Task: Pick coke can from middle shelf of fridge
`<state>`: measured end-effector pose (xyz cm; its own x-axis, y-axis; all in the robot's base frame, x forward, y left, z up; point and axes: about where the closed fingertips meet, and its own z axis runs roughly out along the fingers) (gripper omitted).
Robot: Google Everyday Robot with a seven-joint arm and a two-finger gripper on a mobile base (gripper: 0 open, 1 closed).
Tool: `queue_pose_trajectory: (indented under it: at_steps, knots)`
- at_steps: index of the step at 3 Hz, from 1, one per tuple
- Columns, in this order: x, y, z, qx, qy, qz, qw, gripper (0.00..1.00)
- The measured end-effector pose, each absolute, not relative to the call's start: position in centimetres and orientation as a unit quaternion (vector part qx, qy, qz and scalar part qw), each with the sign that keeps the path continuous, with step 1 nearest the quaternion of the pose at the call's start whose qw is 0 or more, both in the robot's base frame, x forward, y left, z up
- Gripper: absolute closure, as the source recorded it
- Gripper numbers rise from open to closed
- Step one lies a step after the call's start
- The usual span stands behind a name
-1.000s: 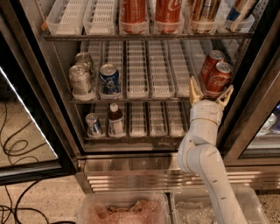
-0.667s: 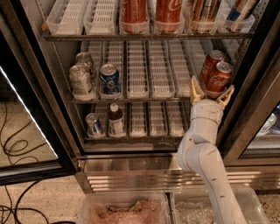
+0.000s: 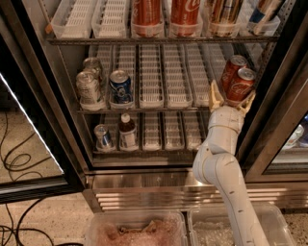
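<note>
Two red coke cans stand at the right end of the middle shelf (image 3: 154,109) of the fridge (image 3: 144,185). The front coke can (image 3: 239,85) tilts slightly, and a second one (image 3: 232,67) stands just behind it. My gripper (image 3: 231,97) reaches up from below on the white arm. It is open, with its cream fingers (image 3: 214,94) on either side of the front can's lower half. A small gap shows between the left finger and the can.
Plain silver cans (image 3: 89,89) and a blue can (image 3: 120,86) stand at the shelf's left. A bottle (image 3: 127,132) and a can (image 3: 102,137) sit on the lower rack. Red drinks (image 3: 147,14) line the top rack. Clear bins (image 3: 137,230) lie below, cables (image 3: 19,163) at left.
</note>
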<state>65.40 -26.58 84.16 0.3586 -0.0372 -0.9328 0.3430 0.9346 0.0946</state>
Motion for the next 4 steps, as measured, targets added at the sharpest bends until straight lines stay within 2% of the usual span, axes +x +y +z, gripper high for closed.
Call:
queue_pose_trajectory:
  at_steps: [4]
  knots:
    - [66.4, -27.9, 84.0, 0.146, 0.545, -0.138, 0.814, 0.26]
